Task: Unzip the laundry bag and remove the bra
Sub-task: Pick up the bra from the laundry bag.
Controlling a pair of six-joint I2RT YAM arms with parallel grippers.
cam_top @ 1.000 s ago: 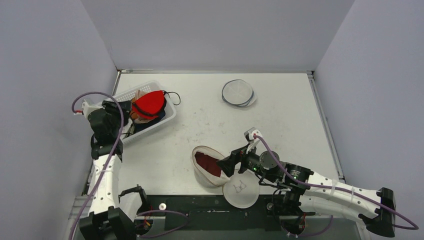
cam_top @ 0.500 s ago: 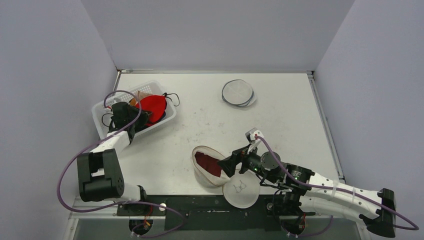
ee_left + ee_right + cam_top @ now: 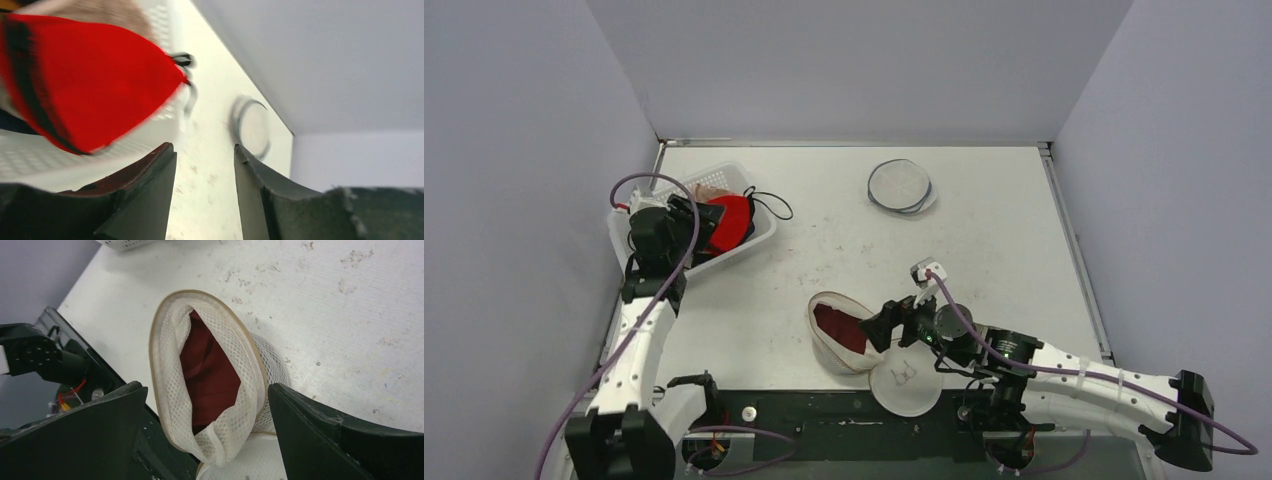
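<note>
The white mesh laundry bag (image 3: 836, 338) lies open at the near middle of the table, with a dark red bra (image 3: 838, 327) inside. In the right wrist view the bag's mouth (image 3: 170, 365) gapes and the dark red bra (image 3: 210, 375) shows within. My right gripper (image 3: 886, 325) is open and empty, its jaws spread on either side of the bag's near end (image 3: 204, 387). My left gripper (image 3: 686, 222) is open and empty over the white basket (image 3: 759, 236), beside a bright red bra (image 3: 729, 220) lying in it. That bra also shows in the left wrist view (image 3: 85, 80).
A round flat mesh bag (image 3: 901, 185) lies at the far middle and shows in the left wrist view (image 3: 251, 127). A white round flap (image 3: 906, 385) of the bag hangs over the table's near edge. Walls enclose the table on three sides.
My left arm has swung about at the basket, and the red bra now sits lower in it. My right gripper has stayed nearly still by the bag.
</note>
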